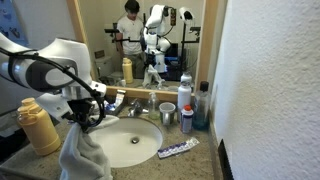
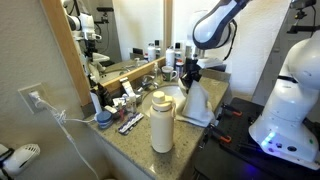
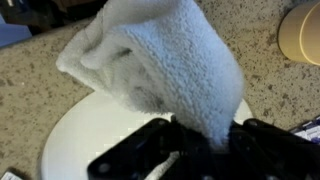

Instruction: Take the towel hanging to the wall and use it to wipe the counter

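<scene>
My gripper (image 1: 88, 113) is shut on the towel (image 1: 82, 155), a pale grey-white terry cloth that hangs in folds below it. In the wrist view the towel (image 3: 165, 70) fills the middle, pinched between the black jaws (image 3: 205, 140), over the white sink basin (image 3: 85, 135). The towel also shows in an exterior view (image 2: 195, 102), hanging from my gripper. The speckled brown-beige counter (image 1: 200, 160) surrounds the oval sink (image 1: 135, 140). The white stippled wall (image 1: 270, 90) stands at the right.
A large yellow bottle (image 1: 38, 127) stands on the counter near the towel; it also shows in an exterior view (image 2: 161, 122). Small bottles (image 1: 186, 105) and a toothpaste tube (image 1: 177, 150) sit by the wall. A faucet (image 1: 140, 105) and mirror (image 1: 140, 40) are behind the sink.
</scene>
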